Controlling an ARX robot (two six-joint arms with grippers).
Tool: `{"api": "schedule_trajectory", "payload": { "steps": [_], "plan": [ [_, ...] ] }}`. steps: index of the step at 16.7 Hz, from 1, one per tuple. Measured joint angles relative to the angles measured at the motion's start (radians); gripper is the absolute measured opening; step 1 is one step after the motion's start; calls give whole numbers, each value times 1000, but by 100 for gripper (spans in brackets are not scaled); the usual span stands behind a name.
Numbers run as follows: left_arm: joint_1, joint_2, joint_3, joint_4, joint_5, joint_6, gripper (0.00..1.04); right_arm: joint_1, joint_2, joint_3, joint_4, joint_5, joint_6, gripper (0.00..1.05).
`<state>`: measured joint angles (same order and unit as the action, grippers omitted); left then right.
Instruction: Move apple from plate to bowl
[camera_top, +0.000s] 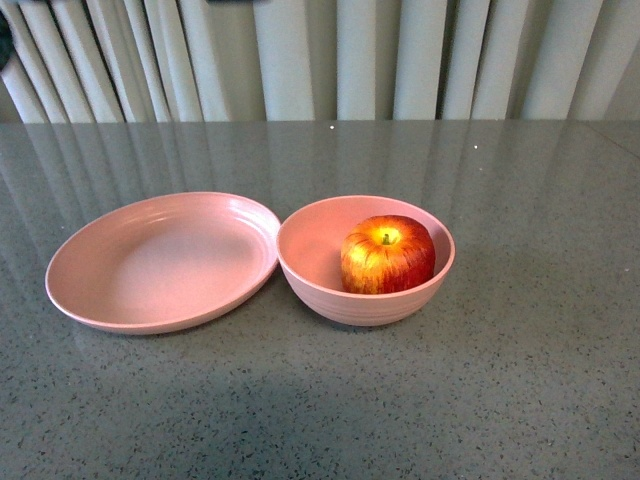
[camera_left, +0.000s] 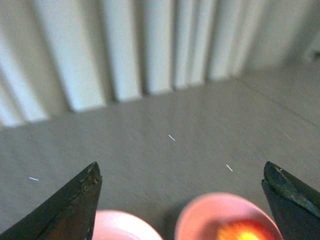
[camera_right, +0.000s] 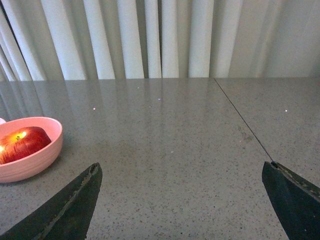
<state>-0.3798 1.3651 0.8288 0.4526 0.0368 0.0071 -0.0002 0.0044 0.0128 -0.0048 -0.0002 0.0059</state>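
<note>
Resting apple inside bowl

We see our right hand w/ both dark fingertips spread wide apart, nothing btwn them, just bare grey speckled tabletop. Off to one side sits the pink bowl, cut off by the frame edge, resting on the tabletop, well apart from the hand. The red apple lies inside the bowl, its yellow patch catching light, approx level w/ the rim. A thin seam line runs diagonally across the tabletop. White pleated curtains hang along the far edge, reflected faintly in the glossy surface.
</note>
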Motion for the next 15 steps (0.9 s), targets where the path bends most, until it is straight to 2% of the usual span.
{"api": "schedule_trajectory", "payload": {
  "steps": [1,2,3,4,8,14,15],
  "plan": [
    [16,-84,-81,75,-174,0,85,0,0,0,0,0,0,98],
    [44,-171,-166,95,-269,0,76,0,0,0,0,0,0,98],
    [82,-244,-244,113,-315,-1,67,0,0,0,0,0,0,98],
    [132,-311,-336,143,-315,-3,52,0,0,0,1,0,0,98],
    [215,-463,-555,174,-205,-3,2,0,0,0,0,0,0,98],
    [291,-650,-699,130,-129,-6,1,0,0,0,0,0,0,98],
    [343,-686,-716,109,-63,-6,1,0,0,0,0,0,0,98]
  ]
}}
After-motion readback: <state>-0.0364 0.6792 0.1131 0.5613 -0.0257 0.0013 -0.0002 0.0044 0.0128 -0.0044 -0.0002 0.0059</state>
